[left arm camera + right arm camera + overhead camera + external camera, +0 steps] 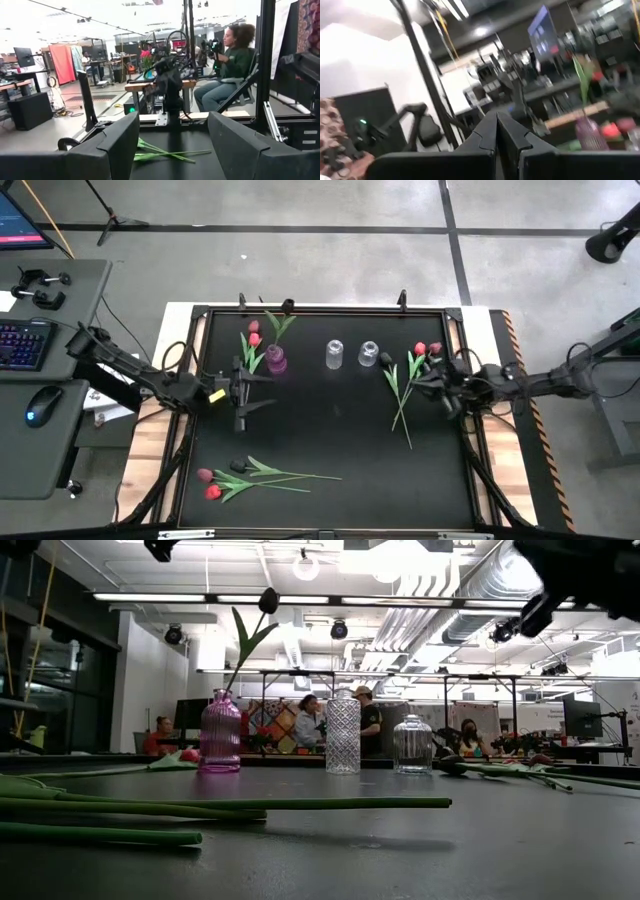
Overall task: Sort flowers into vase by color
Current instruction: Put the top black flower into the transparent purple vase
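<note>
— Lying in three bunches on the counter [330, 430], are the flowers [255, 473]?

— Yes: one bunch at the near edge, another [405, 375] by the right pincer [447, 392], and a pair [251, 345] beside the purple vase [275, 362], which holds one dark tulip [268, 600].

— And the two clear vases [334, 354]?

— Standing between the purple vase and the right bunch.

— The pincers?

— Left pincer [243, 392] spread wide, gripping nothing, just near the purple vase; the right is closed, empty.

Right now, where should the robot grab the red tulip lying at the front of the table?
Grip the red tulip by its thin stem, midway, coming straight down from above. It lies flat on the table, stem pointing right, so the gripper should close across the stem, clear of the bud and the tulips beside it.
</note>
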Controlling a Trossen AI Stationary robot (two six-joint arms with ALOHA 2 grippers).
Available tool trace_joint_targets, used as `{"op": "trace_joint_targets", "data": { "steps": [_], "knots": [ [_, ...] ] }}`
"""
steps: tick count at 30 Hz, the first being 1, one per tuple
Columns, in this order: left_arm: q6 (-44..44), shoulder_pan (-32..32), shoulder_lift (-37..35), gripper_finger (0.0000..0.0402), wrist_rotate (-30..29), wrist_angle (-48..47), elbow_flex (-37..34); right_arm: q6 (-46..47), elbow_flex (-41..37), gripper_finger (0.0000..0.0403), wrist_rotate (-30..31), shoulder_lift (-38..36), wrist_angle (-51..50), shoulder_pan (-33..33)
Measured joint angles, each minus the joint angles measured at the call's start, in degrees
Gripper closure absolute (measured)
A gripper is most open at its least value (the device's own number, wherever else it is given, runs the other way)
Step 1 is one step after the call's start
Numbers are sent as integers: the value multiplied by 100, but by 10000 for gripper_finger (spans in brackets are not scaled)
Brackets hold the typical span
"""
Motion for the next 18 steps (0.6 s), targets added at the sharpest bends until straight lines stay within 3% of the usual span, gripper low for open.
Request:
{"op": "trace_joint_targets", "data": {
  "steps": [7, 12, 15, 18],
  "knots": [
    [0, 2, -4, 177, -2, -3, 0, 759, 525, 403, 847, 2527, 671, 0],
    [-2, 0, -4, 177, -2, -24, 0, 261, 1430, 403, 1823, 3832, 446, -53],
    [-26, 0, -4, 177, -4, -126, 0, 363, 2084, 403, 1622, 4227, -491, -132],
    [-59, 0, -2, 177, -11, -247, 0, 673, 3058, 403, 861, 4311, -2906, -194]
  ]
}}
